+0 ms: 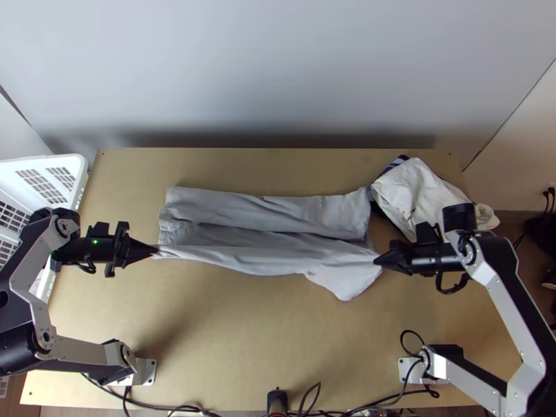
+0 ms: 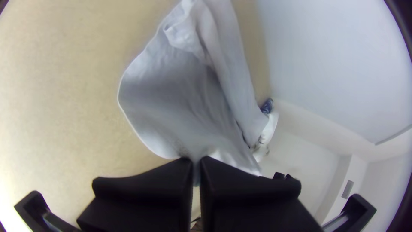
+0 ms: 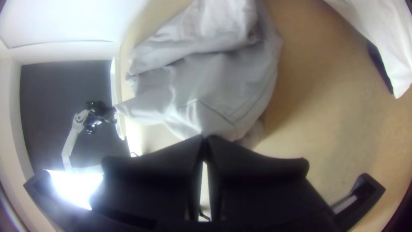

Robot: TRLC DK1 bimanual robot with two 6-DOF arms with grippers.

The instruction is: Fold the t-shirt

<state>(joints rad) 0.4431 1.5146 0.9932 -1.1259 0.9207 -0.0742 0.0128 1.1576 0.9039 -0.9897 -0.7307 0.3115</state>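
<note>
Grey T-shirt [image 1: 264, 212], one, lying across the middle of the desk [image 1: 229, 340] in a long band, its far side layered, the near edge drawn taut and a loose flap towards the right end; folding judged part done, with the near portion to be laid over, the flap tucked and probably a crosswise fold to make. Left pincer [image 1: 156, 249], closed, the near edge's left end nipped between its tips; right pincer [image 1: 376, 261], likewise closed, gripping fabric at the right end; beyond it, one bunched white cloth [image 1: 417, 194].
</note>
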